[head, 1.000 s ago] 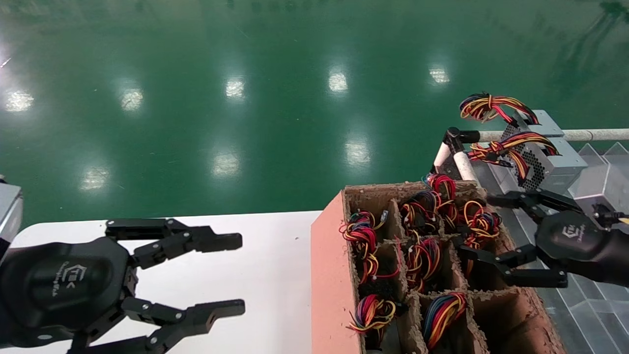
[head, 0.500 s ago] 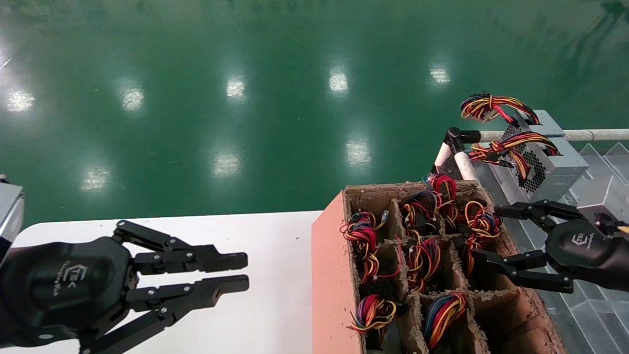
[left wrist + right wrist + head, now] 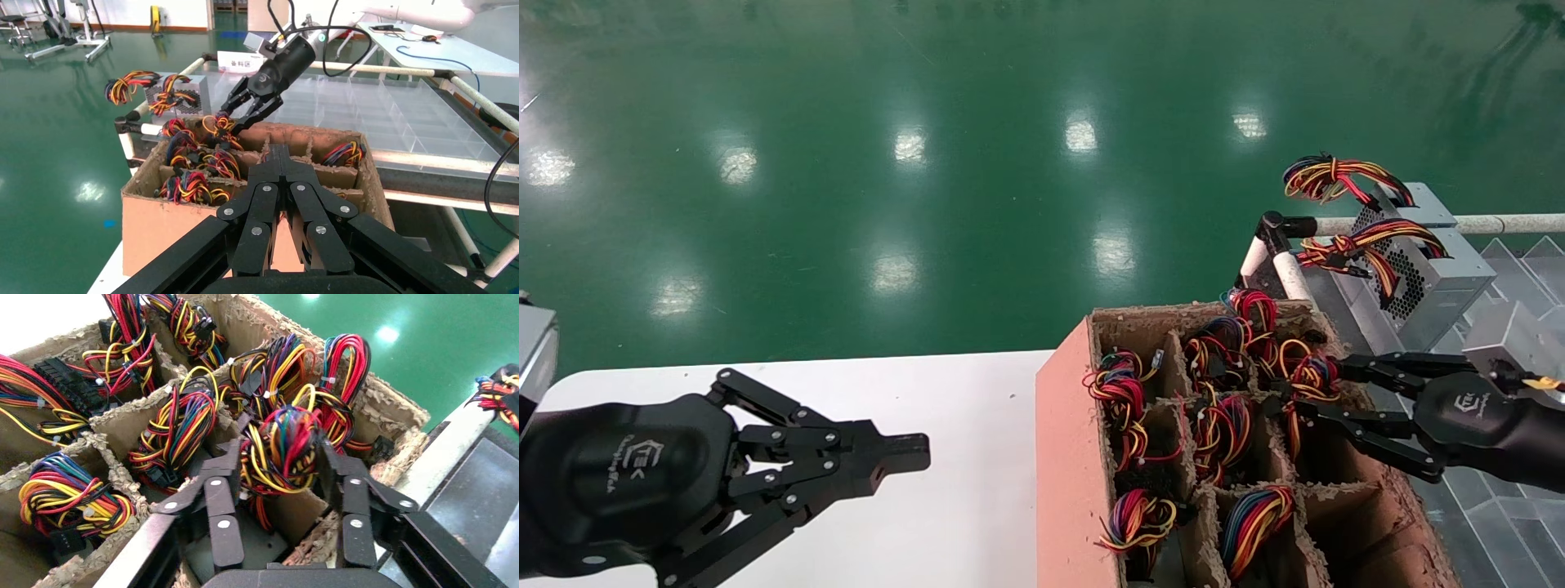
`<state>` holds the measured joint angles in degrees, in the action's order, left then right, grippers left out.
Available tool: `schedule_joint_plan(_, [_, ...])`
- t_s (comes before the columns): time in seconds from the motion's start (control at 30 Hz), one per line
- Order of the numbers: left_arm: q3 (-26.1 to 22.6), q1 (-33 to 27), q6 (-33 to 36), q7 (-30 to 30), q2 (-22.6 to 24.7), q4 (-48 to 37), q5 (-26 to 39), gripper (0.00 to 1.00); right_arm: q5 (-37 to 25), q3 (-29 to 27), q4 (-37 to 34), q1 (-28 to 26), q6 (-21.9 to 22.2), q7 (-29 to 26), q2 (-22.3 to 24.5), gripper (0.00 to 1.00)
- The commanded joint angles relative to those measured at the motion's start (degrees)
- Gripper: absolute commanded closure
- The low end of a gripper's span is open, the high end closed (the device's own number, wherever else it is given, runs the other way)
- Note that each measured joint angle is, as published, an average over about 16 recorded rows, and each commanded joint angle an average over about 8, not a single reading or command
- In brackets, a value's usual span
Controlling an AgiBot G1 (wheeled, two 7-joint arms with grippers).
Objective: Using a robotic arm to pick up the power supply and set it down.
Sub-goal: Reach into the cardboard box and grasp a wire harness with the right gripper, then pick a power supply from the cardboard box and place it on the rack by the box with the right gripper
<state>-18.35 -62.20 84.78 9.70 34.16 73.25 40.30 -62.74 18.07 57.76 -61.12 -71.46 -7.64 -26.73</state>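
Head view: the left gripper (image 3: 903, 454) hovers over the near left part of the white worktop (image 3: 977, 441), its fingers pressed together and holding nothing. The right gripper (image 3: 1307, 390) reaches over the far right corner of the pink partitioned cardboard box (image 3: 1062, 457), its fingers narrowed around a wire bundle (image 3: 1310, 374) that rises from a compartment there. A power supply (image 3: 1426, 273) lies on the clear tray rack (image 3: 1500, 498) beyond the box, just beside the white rail (image 3: 1483, 223). Left wrist view: the left gripper's closed fingers (image 3: 283, 184) point toward the box, with the right gripper (image 3: 235, 119) above its far side. Right wrist view: both fingers (image 3: 220, 496) touch the sides of the wire bundle (image 3: 283, 447); the supply's metal body below is hidden.
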Motion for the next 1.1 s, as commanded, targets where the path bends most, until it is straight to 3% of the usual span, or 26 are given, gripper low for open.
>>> schedule_joint_plan(0.03, [0.0,0.0,0.0,0.0,0.0,0.0,0.0,1.00,0.0,0.1,-0.8,0.0,-0.1,0.4,-0.4,1.00])
schedule_joint_plan(0.6, [0.0,0.0,0.0,0.0,0.0,0.0,0.0,1.00,1.6,-0.4,-2.9,-1.0,-2.8,2.4,-0.8,1.00])
schedule_joint_plan(0.9, [-0.1,0.0,0.0,0.0,0.0,0.0,0.0,1.00,5.4,-3.2,3.9,-0.6,-3.3,1.0,3.1,1.00])
schedule_joint_plan(1.1, [-0.1,0.0,0.0,0.0,0.0,0.0,0.0,1.00,9.3,-7.1,10.0,-0.9,-1.3,0.4,6.6,1.00])
